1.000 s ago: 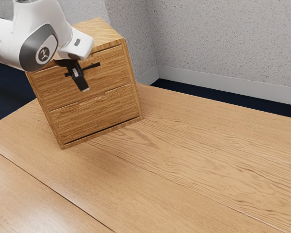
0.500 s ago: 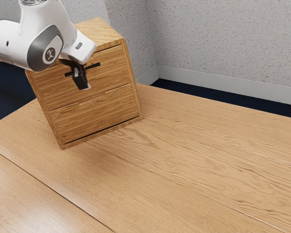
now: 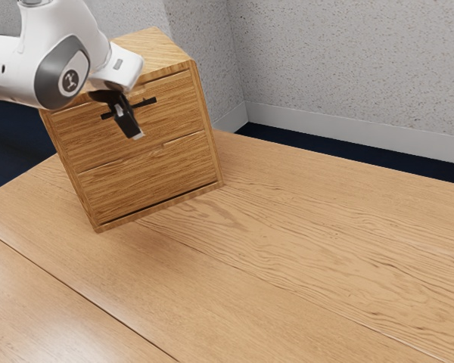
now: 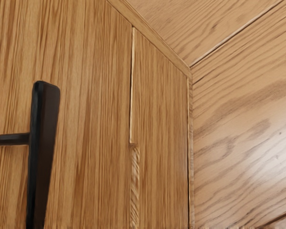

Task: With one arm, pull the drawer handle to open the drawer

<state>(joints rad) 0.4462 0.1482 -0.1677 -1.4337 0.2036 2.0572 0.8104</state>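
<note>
A wooden cabinet [image 3: 160, 51] stands at the back left of the table, with two drawer fronts facing the exterior view's right. The upper drawer [image 3: 170, 106] carries a black bar handle [image 3: 146, 102] and sits flush with the cabinet face. My gripper [image 3: 129, 125] hangs right in front of that handle, crossing its middle. In the wrist view the handle [image 4: 40, 152] is a dark bar on a short stem, close to the hand, with the seam between the two drawers [image 4: 132, 119] beside it.
The lower drawer [image 3: 151, 178] has no visible handle and is shut. The wooden table [image 3: 287, 257] stretches wide in front of the cabinet. A grey wall with a white baseboard [image 3: 348, 128] runs behind.
My hand has shifted slightly up along the drawer face, staying at the handle. The upper drawer front has not moved out.
</note>
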